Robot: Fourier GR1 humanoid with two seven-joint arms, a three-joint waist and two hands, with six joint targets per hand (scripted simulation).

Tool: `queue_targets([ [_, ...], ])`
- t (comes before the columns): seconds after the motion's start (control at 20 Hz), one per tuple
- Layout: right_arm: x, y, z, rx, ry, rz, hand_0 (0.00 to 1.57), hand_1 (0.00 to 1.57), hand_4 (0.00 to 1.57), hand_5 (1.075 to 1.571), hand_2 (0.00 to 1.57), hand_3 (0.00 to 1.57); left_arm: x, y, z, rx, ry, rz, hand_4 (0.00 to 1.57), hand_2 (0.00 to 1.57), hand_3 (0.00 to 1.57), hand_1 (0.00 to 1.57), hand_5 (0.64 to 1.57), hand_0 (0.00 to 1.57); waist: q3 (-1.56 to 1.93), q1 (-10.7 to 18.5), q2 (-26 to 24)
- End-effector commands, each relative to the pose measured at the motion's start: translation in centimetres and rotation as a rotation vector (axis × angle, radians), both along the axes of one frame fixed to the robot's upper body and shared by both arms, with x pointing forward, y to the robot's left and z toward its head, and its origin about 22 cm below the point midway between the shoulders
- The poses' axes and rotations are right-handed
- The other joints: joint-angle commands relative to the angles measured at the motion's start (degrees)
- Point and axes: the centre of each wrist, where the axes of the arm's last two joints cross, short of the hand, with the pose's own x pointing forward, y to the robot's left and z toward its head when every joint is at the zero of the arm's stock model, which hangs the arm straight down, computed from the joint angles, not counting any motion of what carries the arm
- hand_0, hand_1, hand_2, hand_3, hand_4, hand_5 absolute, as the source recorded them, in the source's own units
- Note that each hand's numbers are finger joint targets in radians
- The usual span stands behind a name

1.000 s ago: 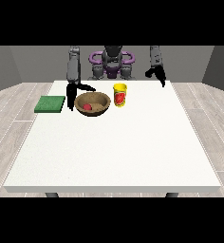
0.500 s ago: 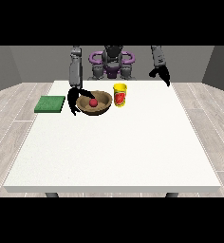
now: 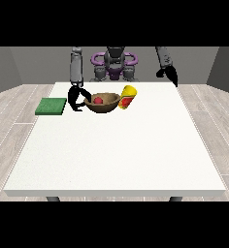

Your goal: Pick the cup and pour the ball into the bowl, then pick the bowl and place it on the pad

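A brown bowl (image 3: 104, 104) sits on the white table (image 3: 116, 150) with a red ball (image 3: 98, 100) inside it. The hand at the view's left (image 3: 76, 98) is against the bowl's left side, its thumb and fingers curled round the rim. The bowl looks tipped and slightly lower on that side. A yellow cup (image 3: 128, 97) with a red label leans against the bowl's right rim, tilted. The hand at the view's right (image 3: 167, 73) hangs in the air above the table's far right corner, holding nothing. The green pad (image 3: 51, 106) lies left of the bowl.
The robot's purple and grey torso (image 3: 114, 65) stands behind the table's far edge. The pad reaches the table's left edge. Wide white tabletop stretches from the bowl toward the camera.
The hand at the view's left came down and closed on the bowl's left rim. The cup tilted against the bowl. The hand at the view's right moved outward to the right.
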Motion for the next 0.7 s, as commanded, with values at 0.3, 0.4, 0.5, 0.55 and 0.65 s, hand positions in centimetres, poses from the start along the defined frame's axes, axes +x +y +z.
queue_targets([
  [0.3,4.0,0.3,6.5,-0.135,0.209,0.067,1.57,1.57,0.88,1.501,1.57,0.62,-3.9,3.6,-6.0,-0.018,0.211,0.096,0.98,0.00,0.00,0.00,1.403,0.00,0.29,-6.39,-11.31],
  [0.4,3.7,-2.7,6.9,-0.155,0.230,0.020,1.57,1.57,0.88,1.505,1.57,0.55,-3.8,1.1,-5.7,-0.008,0.185,0.082,0.99,0.00,0.00,0.00,1.400,0.00,0.34,-4.70,-11.28],
  [0.5,2.8,-2.6,6.1,-0.168,0.204,0.083,1.57,1.57,0.90,1.525,1.57,0.37,-3.5,4.7,-5.6,-0.002,0.149,0.134,0.99,0.00,0.00,0.00,1.404,0.00,0.31,-9.04,-8.53],
  [0.55,2.9,-6.7,8.0,-0.199,0.237,0.071,1.57,1.57,0.91,1.535,1.57,0.23,-3.7,4.3,-5.4,-0.011,0.147,0.127,0.99,0.00,0.00,0.00,1.398,0.00,0.32,-7.65,-8.71],
  [0.65,1.9,-10.3,8.6,-0.239,0.121,0.026,1.57,1.57,0.93,1.548,1.57,0.34,-2.4,2.1,-4.3,-0.009,0.045,0.069,0.97,0.00,0.00,0.00,1.396,0.00,0.37,-5.54,-2.16],
])
